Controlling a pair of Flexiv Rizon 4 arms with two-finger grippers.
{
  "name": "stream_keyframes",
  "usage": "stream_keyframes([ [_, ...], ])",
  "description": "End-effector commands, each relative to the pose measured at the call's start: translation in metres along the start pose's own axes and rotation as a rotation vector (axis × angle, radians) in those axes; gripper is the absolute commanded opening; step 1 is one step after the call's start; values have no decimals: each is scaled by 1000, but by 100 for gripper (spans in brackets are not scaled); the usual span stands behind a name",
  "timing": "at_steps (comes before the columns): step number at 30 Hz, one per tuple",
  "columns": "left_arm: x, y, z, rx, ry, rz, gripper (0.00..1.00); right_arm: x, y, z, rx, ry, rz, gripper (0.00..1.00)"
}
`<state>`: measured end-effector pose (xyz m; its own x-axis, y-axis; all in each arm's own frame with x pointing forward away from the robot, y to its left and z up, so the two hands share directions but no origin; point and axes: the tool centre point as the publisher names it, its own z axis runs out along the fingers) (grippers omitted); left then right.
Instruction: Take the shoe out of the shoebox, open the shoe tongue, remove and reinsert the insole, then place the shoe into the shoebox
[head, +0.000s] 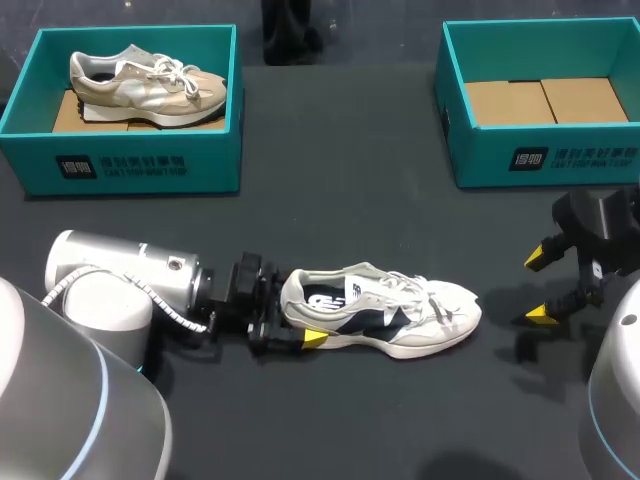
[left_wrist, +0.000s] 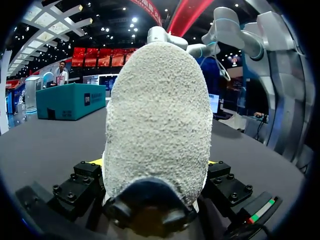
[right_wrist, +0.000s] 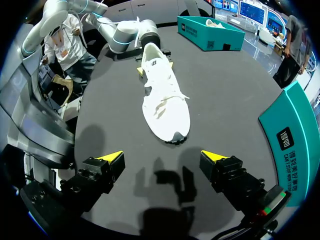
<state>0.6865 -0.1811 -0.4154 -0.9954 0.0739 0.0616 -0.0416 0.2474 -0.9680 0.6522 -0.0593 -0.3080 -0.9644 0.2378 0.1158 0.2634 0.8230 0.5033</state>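
- The black table (head: 340, 150) spreads out in front of the robot, with everything else sitting on it.
- The left arm (head: 120, 280) lies low along the near side, reaching in toward the middle.
- Two teal shoeboxes stand at the far corners, well apart. The left shoebox (head: 130, 165) holds a beige shoe (head: 145, 85). The right shoebox (head: 560, 155) shows only its bare cardboard floor.
- A white and navy shoe (head: 390, 315) rests upright on its sole on the open table, near the front, with its toe pointing toward the right arm's side.
- The left gripper (head: 303, 318) is clamped on that shoe's heel, one yellow tip on each side of it.
- The right gripper (right_wrist: 162, 157) hovers beyond the toe with its fingers spread wide and nothing between them.
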Motion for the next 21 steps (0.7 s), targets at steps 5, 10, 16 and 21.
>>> stream_keyframes([
  [5,-3,2,1,-2,0,0,0,2,0,-1,2,-3,1,100],
  [10,-3,2,1,-2,0,0,0,2,29,1,60,-51,70,100],
  [16,-3,2,1,-2,0,0,0,11,69,14,99,-108,238,100],
  [21,-3,2,1,-2,0,0,0,25,100,20,165,-142,343,100],
])
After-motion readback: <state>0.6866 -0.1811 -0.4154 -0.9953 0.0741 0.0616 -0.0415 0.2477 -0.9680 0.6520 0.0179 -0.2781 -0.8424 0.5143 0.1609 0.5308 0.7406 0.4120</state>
